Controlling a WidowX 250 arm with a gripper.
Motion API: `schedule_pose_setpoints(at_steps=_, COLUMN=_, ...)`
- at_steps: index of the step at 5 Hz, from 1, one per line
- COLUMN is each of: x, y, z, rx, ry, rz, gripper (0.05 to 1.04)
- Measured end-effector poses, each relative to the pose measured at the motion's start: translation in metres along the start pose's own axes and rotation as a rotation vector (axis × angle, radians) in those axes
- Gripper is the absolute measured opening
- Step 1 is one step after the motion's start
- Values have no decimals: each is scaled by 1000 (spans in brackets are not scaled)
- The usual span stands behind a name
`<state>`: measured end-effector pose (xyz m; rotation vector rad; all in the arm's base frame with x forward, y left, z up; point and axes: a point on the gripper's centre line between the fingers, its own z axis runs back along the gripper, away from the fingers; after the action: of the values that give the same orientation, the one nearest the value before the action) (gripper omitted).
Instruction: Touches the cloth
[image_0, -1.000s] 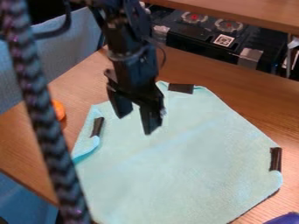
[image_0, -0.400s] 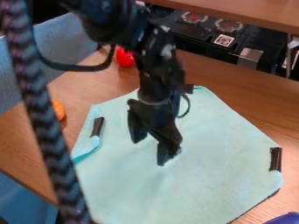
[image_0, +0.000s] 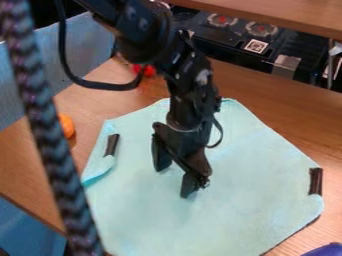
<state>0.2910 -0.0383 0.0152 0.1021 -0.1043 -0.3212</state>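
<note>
Nearest to my camera, one thick braided cord (image_0: 50, 150) runs down the left side and hides part of what is behind it; both its ends are cut off by the view. At the lower right corner I see only a piece of one purple-blue object (image_0: 326, 250), and I cannot say what it is. I count one pale green cloth (image_0: 240, 200), whose near part is cut off by the bottom edge, and whose left folded corner goes partly behind the cord. On it I count two dark strips in sight, one at the left (image_0: 112, 144) and one at the right (image_0: 315, 181). I have one gripper (image_0: 175, 175), and its two fingers stand spread, with cloth visible in the gap. The cloth lies flat on the wooden table (image_0: 284, 112), below the gripper and extending around it to all sides; whether the tips touch it, I cannot tell. Farther away, one orange object (image_0: 67, 125) is half hidden by the cord, and one red object (image_0: 147, 71) is partly hidden by the arm and its cable. At the back stands dark equipment (image_0: 214, 42) with two round parts, cut by a wooden shelf (image_0: 287, 14).
</note>
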Motion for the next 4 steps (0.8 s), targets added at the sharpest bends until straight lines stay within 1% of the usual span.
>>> schedule_pose_setpoints(at_steps=1, x=12, y=-2, z=-1, rx=-25, ry=2, rz=61, gripper=1001)
schedule_pose_setpoints(at_steps=2, x=27, y=1, z=-3, rx=-76, ry=-13, rz=197, gripper=1000)
schedule_pose_setpoints(at_steps=4, x=54, y=9, z=-4, rx=-178, ry=-51, rz=537, gripper=1001)
